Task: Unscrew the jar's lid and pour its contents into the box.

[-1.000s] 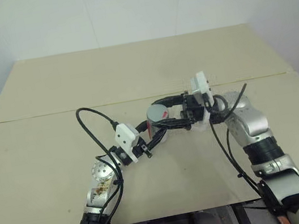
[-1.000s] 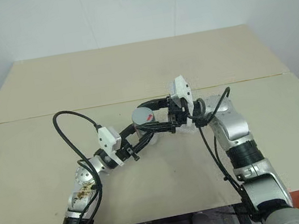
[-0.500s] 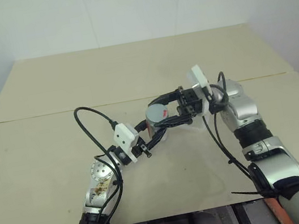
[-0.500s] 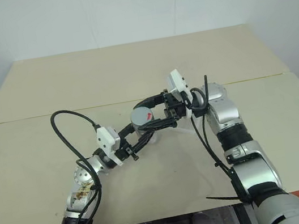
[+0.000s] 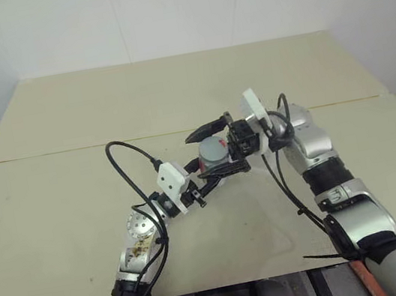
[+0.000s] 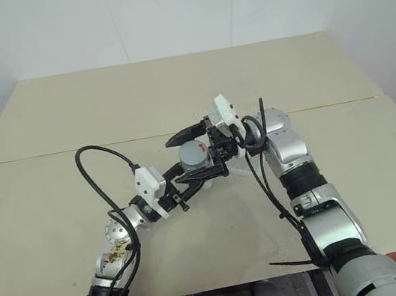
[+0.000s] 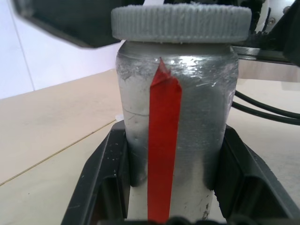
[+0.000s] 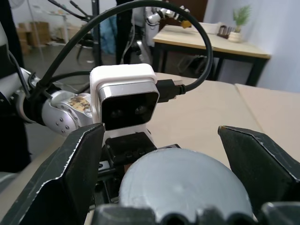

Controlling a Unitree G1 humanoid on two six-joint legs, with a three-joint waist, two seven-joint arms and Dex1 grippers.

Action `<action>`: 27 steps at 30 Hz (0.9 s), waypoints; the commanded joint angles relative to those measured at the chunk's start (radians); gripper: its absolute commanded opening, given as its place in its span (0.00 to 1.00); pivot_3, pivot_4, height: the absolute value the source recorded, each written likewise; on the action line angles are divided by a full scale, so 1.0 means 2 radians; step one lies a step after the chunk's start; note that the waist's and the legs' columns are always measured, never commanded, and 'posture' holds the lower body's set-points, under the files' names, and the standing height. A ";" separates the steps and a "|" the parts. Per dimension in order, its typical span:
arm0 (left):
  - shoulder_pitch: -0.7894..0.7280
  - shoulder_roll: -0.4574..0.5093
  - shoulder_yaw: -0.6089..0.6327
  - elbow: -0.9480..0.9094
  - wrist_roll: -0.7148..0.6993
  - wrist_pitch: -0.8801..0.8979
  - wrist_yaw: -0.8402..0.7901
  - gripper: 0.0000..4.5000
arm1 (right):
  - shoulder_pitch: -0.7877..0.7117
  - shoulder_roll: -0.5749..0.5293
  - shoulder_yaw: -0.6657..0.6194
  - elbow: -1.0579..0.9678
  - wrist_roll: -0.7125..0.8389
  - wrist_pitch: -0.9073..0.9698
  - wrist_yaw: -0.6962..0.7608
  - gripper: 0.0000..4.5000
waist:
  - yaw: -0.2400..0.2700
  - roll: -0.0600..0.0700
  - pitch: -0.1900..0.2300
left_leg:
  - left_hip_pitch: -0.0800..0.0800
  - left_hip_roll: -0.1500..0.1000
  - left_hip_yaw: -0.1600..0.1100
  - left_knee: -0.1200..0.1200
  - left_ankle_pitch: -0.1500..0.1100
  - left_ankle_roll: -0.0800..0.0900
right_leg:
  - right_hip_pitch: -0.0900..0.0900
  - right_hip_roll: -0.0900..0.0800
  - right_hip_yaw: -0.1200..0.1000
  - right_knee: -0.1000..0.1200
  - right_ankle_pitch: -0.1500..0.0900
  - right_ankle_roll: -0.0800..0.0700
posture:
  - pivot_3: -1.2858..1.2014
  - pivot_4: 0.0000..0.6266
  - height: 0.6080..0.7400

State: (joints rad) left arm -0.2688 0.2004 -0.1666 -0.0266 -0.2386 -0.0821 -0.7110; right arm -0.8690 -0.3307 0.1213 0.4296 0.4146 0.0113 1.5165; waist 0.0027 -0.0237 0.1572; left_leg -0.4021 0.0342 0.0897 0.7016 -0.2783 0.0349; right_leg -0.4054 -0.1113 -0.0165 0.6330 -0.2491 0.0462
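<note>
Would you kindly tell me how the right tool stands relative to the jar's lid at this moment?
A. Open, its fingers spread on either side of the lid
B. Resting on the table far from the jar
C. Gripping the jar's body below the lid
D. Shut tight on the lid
A: the right tool is open, its black fingers apart from the grey lid, while the left tool clamps the jar.

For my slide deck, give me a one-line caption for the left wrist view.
The left gripper clamps a silvery jar with a red stripe, its ribbed grey lid on top.
</note>
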 commanded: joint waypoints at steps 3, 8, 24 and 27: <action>-0.005 -0.002 0.002 -0.011 -0.006 0.001 0.001 0.44 | 0.030 -0.024 -0.038 -0.067 0.000 -0.013 -0.056 0.99 | 0.000 0.000 0.000 | 0.000 0.000 0.000 0.000 0.000 0.000 | 0.000 0.000 0.000 0.000 0.000 0.000 | 0.52 0.24 1.00; -0.008 -0.001 0.002 -0.006 -0.007 0.000 -0.002 0.44 | 0.072 -0.043 -0.061 -0.133 0.017 0.011 -0.099 0.99 | 0.002 0.000 0.000 | 0.000 0.000 0.000 0.000 0.000 0.000 | 0.000 0.000 0.000 0.000 0.000 0.000 | 0.52 0.24 1.00; -0.013 -0.003 0.005 0.005 -0.005 -0.006 -0.004 0.44 | 0.155 -0.036 -0.047 -0.312 0.014 0.081 -0.257 0.99 | 0.002 0.000 0.000 | 0.001 0.000 0.000 0.000 -0.001 0.002 | 0.000 0.000 0.000 -0.001 0.000 0.000 | 0.52 0.24 1.00; -0.016 -0.006 0.004 0.008 -0.003 -0.007 -0.003 0.44 | 0.160 -0.020 -0.026 -0.312 -0.006 0.081 -0.281 0.99 | 0.002 0.000 0.000 | 0.001 0.000 0.000 0.000 -0.001 0.002 | 0.000 0.000 0.000 -0.001 0.000 0.000 | 0.52 0.24 1.00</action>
State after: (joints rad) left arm -0.2793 0.1947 -0.1601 0.0004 -0.2388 -0.0824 -0.7179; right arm -0.5517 -0.3772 0.0571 -0.1581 0.4159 0.1758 0.9869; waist 0.0076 -0.0237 0.1571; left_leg -0.4007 0.0338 0.0897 0.7018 -0.2807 0.0392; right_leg -0.4052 -0.1115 -0.0156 0.6308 -0.2491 0.0463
